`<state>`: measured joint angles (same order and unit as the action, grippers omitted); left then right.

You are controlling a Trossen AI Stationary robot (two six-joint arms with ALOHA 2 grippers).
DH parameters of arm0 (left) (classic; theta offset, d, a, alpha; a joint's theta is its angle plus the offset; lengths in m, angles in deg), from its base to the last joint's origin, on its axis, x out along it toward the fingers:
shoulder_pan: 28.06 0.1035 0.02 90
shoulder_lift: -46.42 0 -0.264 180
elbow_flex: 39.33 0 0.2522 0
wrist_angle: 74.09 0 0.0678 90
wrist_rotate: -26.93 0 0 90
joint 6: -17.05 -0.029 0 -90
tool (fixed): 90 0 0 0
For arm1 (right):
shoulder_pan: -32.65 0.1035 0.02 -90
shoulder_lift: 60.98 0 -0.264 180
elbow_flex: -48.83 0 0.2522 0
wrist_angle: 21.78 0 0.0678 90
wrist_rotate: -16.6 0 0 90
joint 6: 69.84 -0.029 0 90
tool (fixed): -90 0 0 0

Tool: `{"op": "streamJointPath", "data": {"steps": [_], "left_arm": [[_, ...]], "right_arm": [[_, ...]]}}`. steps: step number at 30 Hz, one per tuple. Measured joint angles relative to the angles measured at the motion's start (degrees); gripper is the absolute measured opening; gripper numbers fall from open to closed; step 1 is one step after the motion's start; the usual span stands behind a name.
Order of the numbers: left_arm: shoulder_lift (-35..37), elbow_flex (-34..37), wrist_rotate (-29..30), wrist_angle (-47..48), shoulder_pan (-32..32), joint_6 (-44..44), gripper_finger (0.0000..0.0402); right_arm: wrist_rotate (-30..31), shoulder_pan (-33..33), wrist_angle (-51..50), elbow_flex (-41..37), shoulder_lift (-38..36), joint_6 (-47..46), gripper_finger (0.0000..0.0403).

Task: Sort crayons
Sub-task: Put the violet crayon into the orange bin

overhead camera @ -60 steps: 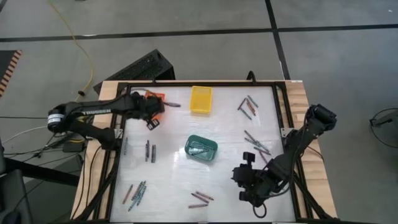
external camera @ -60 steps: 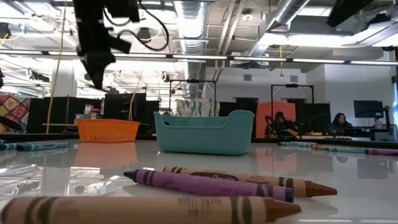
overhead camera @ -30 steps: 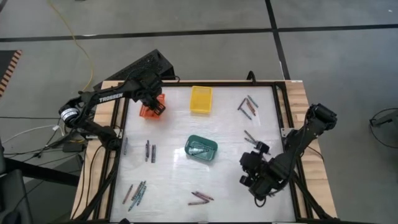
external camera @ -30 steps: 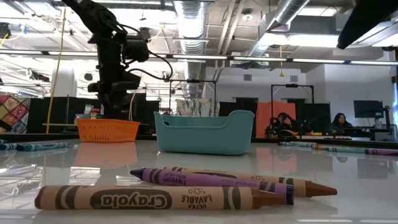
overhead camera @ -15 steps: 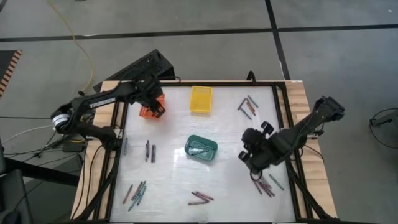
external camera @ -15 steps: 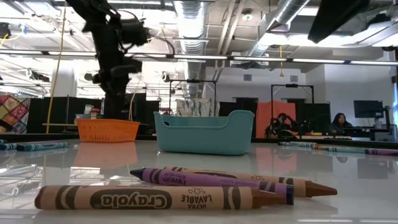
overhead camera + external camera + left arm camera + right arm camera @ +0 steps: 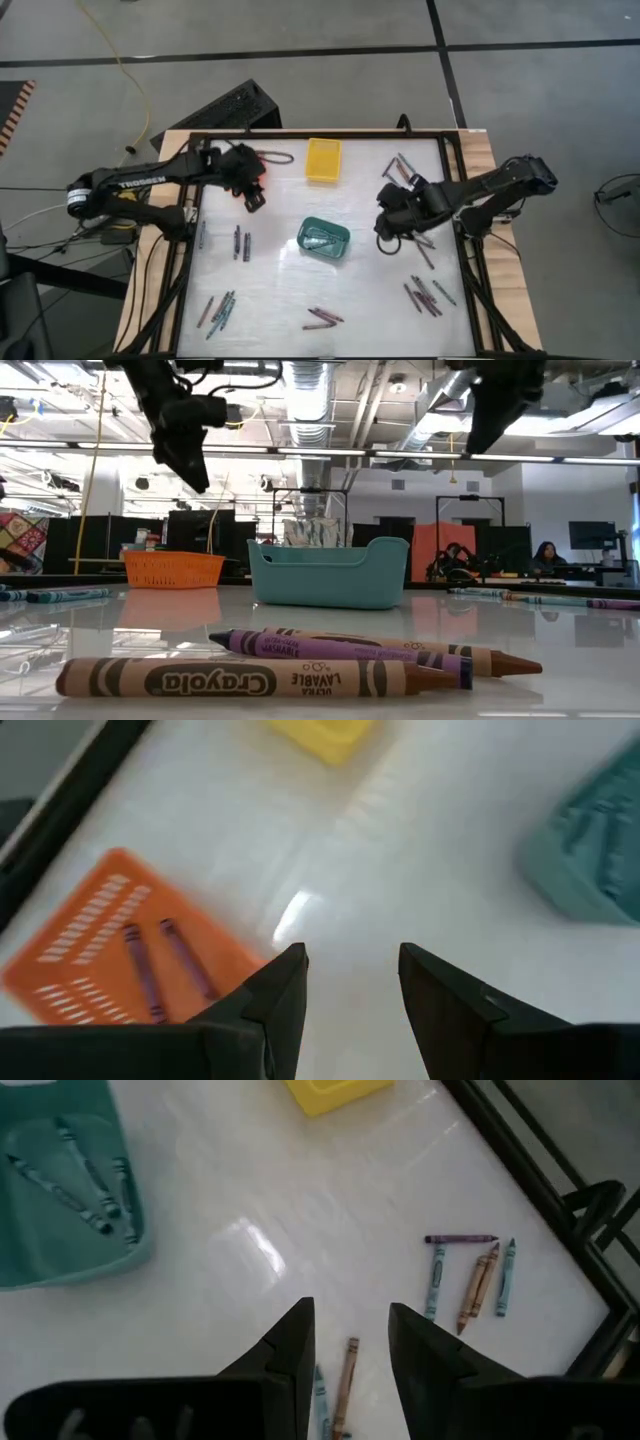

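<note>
Short, thin crayons lie scattered in small clusters across the white table (image 7: pixel 280 215), with both grippers released and empty above it.

At upper left the left gripper (image 7: pixel 252 198) hangs spread beside the orange basket (image 7: pixel 120 955), which holds two purple crayons (image 7: pixel 165 968). Teal ones lie in the green basket (image 7: pixel 324 239) at centre. Right of it the right gripper (image 7: pixel 385 232) is parted over a brown crayon (image 7: pixel 346 1370); more crayons (image 7: pixel 425 296) lie lower right.
</note>
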<state>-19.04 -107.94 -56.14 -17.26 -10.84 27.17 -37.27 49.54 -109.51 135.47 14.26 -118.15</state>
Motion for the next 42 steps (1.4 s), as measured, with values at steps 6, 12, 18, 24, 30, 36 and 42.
{"op": "streamJointPath", "data": {"steps": [6,12,18,24,30,36,42], "left_arm": [[-0.3,0.0,3.0,0.0,-10.2,3.1,0.0149],[-0.3,0.0,6.8,0.0,-20.1,7.0,0.0149],[-0.3,0.0,11.5,-0.2,-29.1,11.5,0.0149],[-0.3,0.0,16.0,-0.2,-37.0,16.4,0.0149],[-0.3,0.0,19.8,-0.2,-44.0,20.7,0.0149],[-0.3,0.0,23.4,0.0,-49.6,23.4,0.0149],[-0.3,0.0,26.8,0.0,-53.8,24.7,0.0149]], "right_arm": [[-5.3,-7.5,1.5,0.0,0.0,6.7,0.0123],[-10.2,-15.4,4.3,0.0,0.0,12.4,0.0123],[-15.6,-24.3,8.1,0.0,2.1,16.6,0.0123],[-19.8,-33.6,10.8,0.0,7.8,18.9,0.0123],[-23.9,-41.7,13.4,0.0,14.6,20.1,0.0123],[-26.0,-48.0,13.6,0.0,19.6,20.3,0.0123],[-30.4,-52.8,16.1,0.0,23.2,19.4,0.0123]]}}
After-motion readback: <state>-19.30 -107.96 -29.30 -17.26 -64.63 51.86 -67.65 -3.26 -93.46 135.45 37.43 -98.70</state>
